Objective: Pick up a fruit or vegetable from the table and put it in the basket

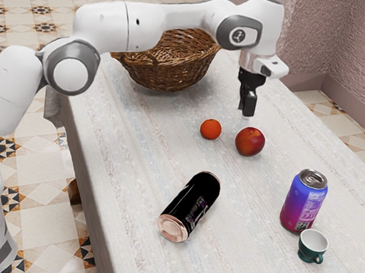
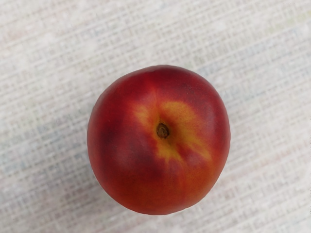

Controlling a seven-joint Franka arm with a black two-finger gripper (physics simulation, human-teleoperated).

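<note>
Right of centre in the exterior view, the slim black gripper point(image 1: 247, 114), wide or narrow I could not tell, hung above the round red fruit point(image 1: 250, 142), probably for grasping it straight, and the brown wicker basket point(image 1: 173, 77) stood at upper centre.

From where I stand, I can't read a word, brand or number on anything. The black can point(image 1: 178, 204) lying on its side has small purplish print, and the upright blue-and-purple can point(image 1: 296, 203) a pale printed patch, both too small to make out, like the round emblem point(image 1: 238, 35) on the white arm point(image 1: 121, 27).
</note>
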